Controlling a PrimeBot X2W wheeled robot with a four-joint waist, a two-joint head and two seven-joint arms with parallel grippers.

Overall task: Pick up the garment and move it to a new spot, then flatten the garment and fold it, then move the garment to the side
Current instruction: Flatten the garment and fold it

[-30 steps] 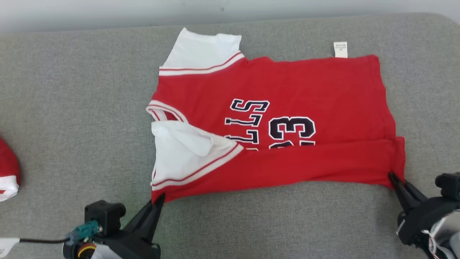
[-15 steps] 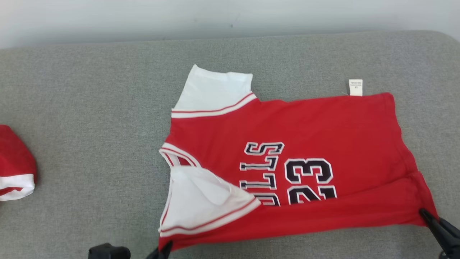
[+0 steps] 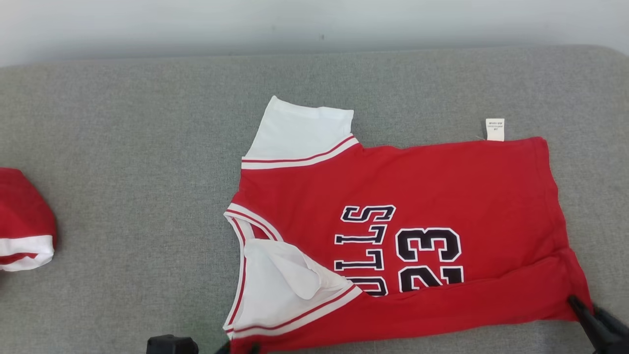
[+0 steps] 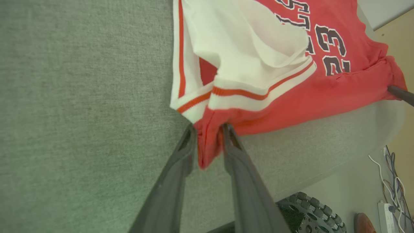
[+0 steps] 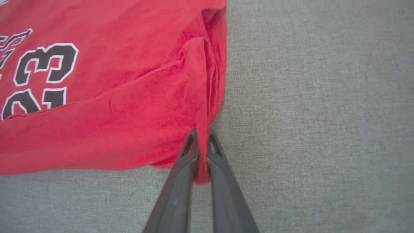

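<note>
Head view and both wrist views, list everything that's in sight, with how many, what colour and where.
jersey: one, red with white sleeves and a dark 23, lying on the padded surface, near edge folded over
care label: one, white, sticking out at the jersey's far edge
second garment: one, red and white, at the head view's left edge, apart from the jersey
padded surface: one, grey, under both garments
power strip: one, white, on the floor
cables: several, white and dark, by the power strip
wheel: one, black with small rollers, below the surface's edge
left fingers: two, dark, either side of the jersey's near-left corner
right fingers: two, dark, pinching the jersey's near-right corner
</note>
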